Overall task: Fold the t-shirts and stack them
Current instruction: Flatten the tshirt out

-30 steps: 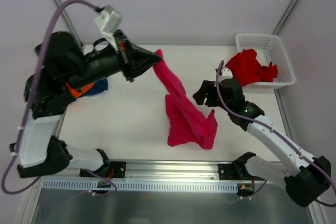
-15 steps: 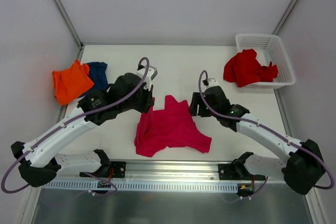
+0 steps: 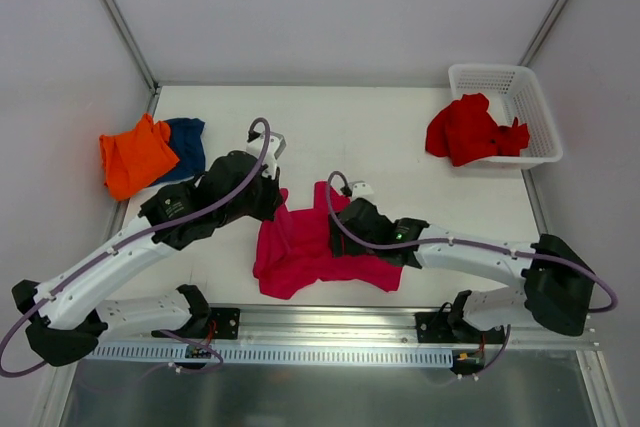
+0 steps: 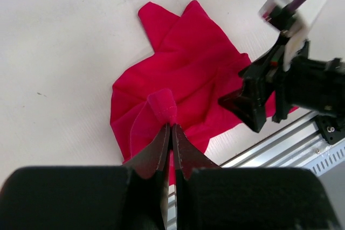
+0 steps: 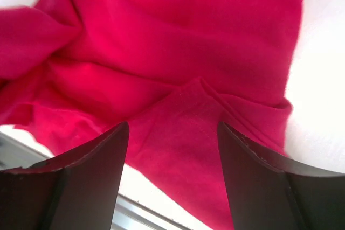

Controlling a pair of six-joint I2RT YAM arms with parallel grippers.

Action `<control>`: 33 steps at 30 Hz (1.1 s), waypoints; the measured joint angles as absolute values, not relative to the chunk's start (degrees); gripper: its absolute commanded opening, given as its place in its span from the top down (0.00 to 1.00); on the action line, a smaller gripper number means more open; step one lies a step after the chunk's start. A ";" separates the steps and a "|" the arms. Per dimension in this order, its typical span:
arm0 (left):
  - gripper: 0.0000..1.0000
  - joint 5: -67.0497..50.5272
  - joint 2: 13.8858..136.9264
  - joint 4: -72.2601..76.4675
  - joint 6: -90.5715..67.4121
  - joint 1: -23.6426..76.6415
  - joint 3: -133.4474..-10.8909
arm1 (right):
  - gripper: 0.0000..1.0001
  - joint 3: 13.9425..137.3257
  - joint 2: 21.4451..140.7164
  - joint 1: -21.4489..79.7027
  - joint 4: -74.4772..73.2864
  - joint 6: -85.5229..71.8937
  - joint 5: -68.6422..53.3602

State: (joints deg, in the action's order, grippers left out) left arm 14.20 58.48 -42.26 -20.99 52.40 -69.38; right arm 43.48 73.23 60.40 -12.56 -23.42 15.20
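Left tool (image 3: 272, 195) is clamped tight on a raised fold of the magenta-pink t-shirt (image 3: 310, 252), which lies crumpled at the middle of the near edge of the bench (image 3: 400, 127). Right tool (image 3: 338, 222) sits low over its right half, spread wide and holding nothing. The orange t-shirt (image 3: 135, 157) and navy t-shirt (image 3: 188, 142) sit by the left edge, and the red t-shirt (image 3: 465, 127) spills from the basket (image 3: 520, 82) at the far right corner.

Left wrist now: the cloth tents to a peak at the pinch. It's light and limp, I'd say.

Right wrist: the fingers (image 5: 86, 176) straddle a doubled hem. That hem looks like the surest hold if pinched through both layers, since thin cloth may slip.
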 measured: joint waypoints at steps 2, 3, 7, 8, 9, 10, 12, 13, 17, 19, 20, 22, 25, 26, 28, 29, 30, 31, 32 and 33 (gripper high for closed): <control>1.00 14.22 57.41 -42.26 -21.08 52.40 -69.14 | 0.30 43.99 76.51 61.89 -12.58 -24.58 16.25; 1.00 14.26 56.77 -42.19 -21.08 52.40 -68.88 | 0.31 44.40 78.28 62.30 -12.67 -25.02 16.69; 1.00 14.74 53.71 -42.22 -21.10 52.40 -67.59 | 0.54 46.96 85.34 63.09 -13.39 -26.22 18.02; 1.00 15.09 52.95 -42.24 -21.12 52.40 -67.18 | 0.75 47.88 86.67 63.20 -13.87 -26.44 18.48; 1.00 15.31 52.18 -42.26 -21.15 52.40 -66.67 | 0.84 48.73 87.72 63.35 -14.37 -26.39 18.90; 1.00 15.53 51.48 -42.33 -21.21 52.40 -66.30 | 0.91 49.60 88.49 63.51 -14.85 -26.52 19.35; 1.00 15.59 50.30 -42.28 -21.34 52.40 -65.69 | 1.00 51.59 89.34 63.92 -16.78 -26.70 20.49; 1.00 15.57 49.91 -42.37 -21.45 52.40 -65.58 | 1.00 52.71 89.52 64.18 -17.82 -26.83 21.39; 1.00 15.57 49.36 -42.26 -21.54 52.38 -65.45 | 1.00 57.47 89.14 65.73 -23.81 -26.89 26.59; 1.00 15.57 49.45 -42.26 -21.58 52.38 -65.32 | 1.00 59.11 87.35 66.46 -27.83 -26.85 29.52; 1.00 15.57 49.50 -42.26 -21.61 52.38 -65.25 | 0.99 59.70 85.73 66.76 -30.11 -26.79 31.03; 1.00 15.70 49.54 -42.28 -21.69 52.38 -64.99 | 0.98 61.21 81.89 67.00 -35.00 -26.44 33.89; 1.00 16.40 49.93 -42.26 -21.80 52.38 -64.82 | 0.92 64.77 73.76 66.98 -42.65 -25.26 38.94; 1.00 16.78 50.24 -42.24 -21.87 52.38 -64.79 | 0.87 66.50 71.02 66.87 -44.97 -24.80 40.51; 1.00 17.08 51.03 -42.24 -21.98 52.38 -64.73 | 0.83 70.11 65.60 66.70 -48.56 -23.35 43.59; 1.00 17.10 51.31 -42.24 -22.02 52.25 -64.73 | 0.82 70.94 64.18 66.19 -49.30 -22.92 44.29; 1.00 17.10 51.68 -42.22 -22.09 52.05 -64.71 | 0.80 71.70 62.57 65.43 -50.06 -22.35 44.82; 1.00 17.10 51.99 -42.22 -22.15 52.03 -64.71 | 0.79 71.90 61.34 64.38 -50.87 -21.87 45.12; 1.00 17.10 52.23 -42.15 -22.20 52.03 -64.71 | 0.79 71.83 60.55 63.02 -51.86 -21.50 45.17; 1.00 17.10 52.45 -42.15 -22.28 52.03 -64.71 | 0.79 71.44 60.45 61.65 -52.73 -21.19 45.19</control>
